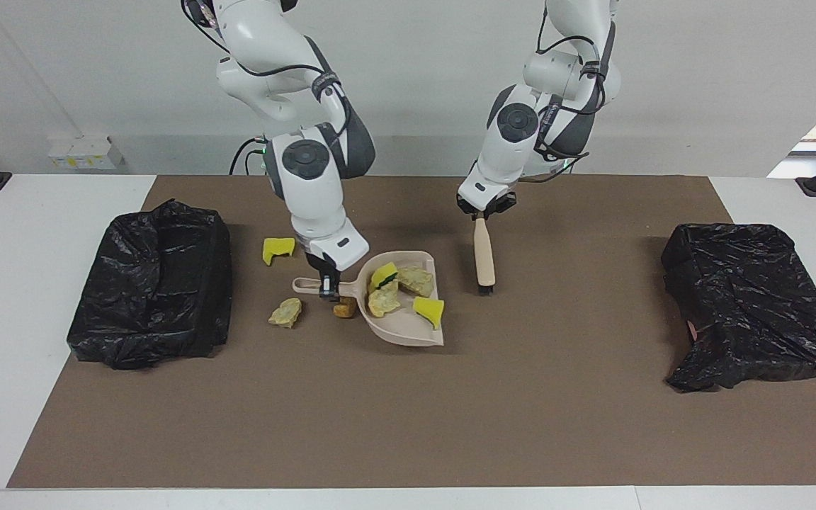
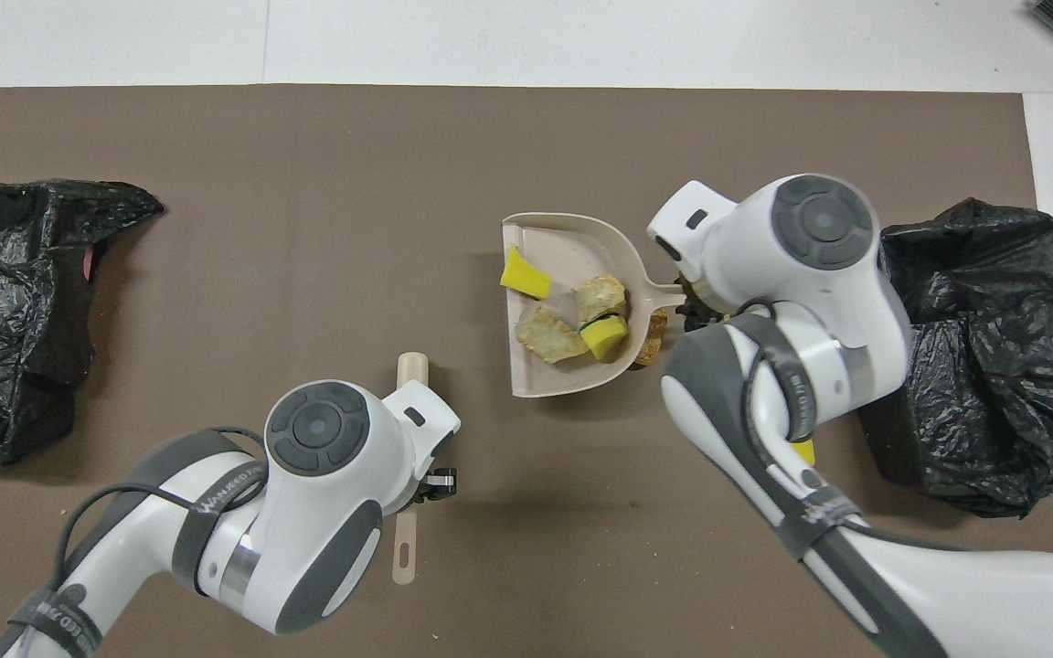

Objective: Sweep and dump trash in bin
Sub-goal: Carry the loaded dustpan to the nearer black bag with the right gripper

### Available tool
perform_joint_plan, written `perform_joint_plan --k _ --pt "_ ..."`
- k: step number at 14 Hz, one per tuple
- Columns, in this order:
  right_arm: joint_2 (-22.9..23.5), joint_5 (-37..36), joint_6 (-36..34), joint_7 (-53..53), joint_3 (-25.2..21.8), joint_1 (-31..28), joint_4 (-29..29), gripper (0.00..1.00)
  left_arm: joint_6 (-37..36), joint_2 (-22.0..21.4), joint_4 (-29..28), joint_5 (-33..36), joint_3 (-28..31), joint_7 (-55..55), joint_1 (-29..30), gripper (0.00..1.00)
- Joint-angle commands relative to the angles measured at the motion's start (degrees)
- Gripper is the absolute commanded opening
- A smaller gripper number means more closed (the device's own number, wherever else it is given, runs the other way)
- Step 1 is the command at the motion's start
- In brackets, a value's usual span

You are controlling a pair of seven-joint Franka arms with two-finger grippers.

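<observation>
Facing view: the right gripper is clamped on the handle of the beige dustpan, which is held above the brown mat with its open edge toward the left arm's end of the table. Four pieces of the trash lie in the pan: a yellow sponge wedge with a dark face, two pale beige rock-like chunks, and another yellow wedge near the pan's open edge. Three pieces are on the mat toward the right arm's end: an orange-brown oblong piece partly hidden under the dustpan's handle, a pale beige chunk beside it, and a yellow sponge piece nearer to the robots. A black bag-lined bin stands at the right arm's end of the table and a second black bag-lined bin at the left arm's end. The left gripper is closed on the handle of the hand brush, whose beige back and dark bristles hang just above the mat beside the dustpan, not touching it.
</observation>
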Motion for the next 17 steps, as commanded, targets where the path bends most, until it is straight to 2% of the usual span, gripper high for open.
perform_joint_plan --k 1,3,5,7,9,10,11,12,17 --pt "-4.5 5.1 -3.7 -10.0 0.8 -7.3 -0.8 0.00 4.6 -7.1 -7.6 1.4 0.7 -6.1 -5.6 0.00" --pt "-5.4 7.3 -5.2 -17.4 0.7 -14.1 -0.5 0.00 6.3 -7.4 -9.3 1.4 0.6 -12.8 -10.9 0.00" --pt "-5.4 12.0 -6.3 -28.1 0.6 -21.5 -0.3 0.00 11.6 -7.5 -12.1 1.4 0.5 -21.4 -16.6 0.00" --pt "-5.7 12.9 -8.1 -34.4 0.4 -27.8 0.2 0.00 16.7 -7.3 -14.5 1.4 0.4 -25.0 -18.4 0.00" --pt "-5.8 12.0 -9.4 -39.0 0.2 -33.3 1.1 0.00 17.2 -7.2 -14.7 1.3 0.4 -25.1 -18.3 0.00" --pt "-5.8 11.7 -9.9 -40.7 -0.2 -35.3 1.5 0.00 17.1 -7.1 -14.6 1.3 0.5 -25.1 -18.3 0.24" --pt "-5.8 10.8 -9.9 -42.0 -0.9 -37.1 1.8 0.00 16.8 -6.9 -14.2 1.4 0.5 -25.0 -18.1 0.77" --pt "-5.9 7.9 -9.6 -42.6 -1.2 -38.3 1.7 0.00 16.7 -6.8 -14.0 1.3 0.5 -25.0 -18.1 1.00" --pt "-6.6 -11.0 -7.5 -37.4 -1.8 -38.9 1.6 0.00 12.3 -7.5 -10.8 1.4 0.9 -24.0 -16.0 1.00"
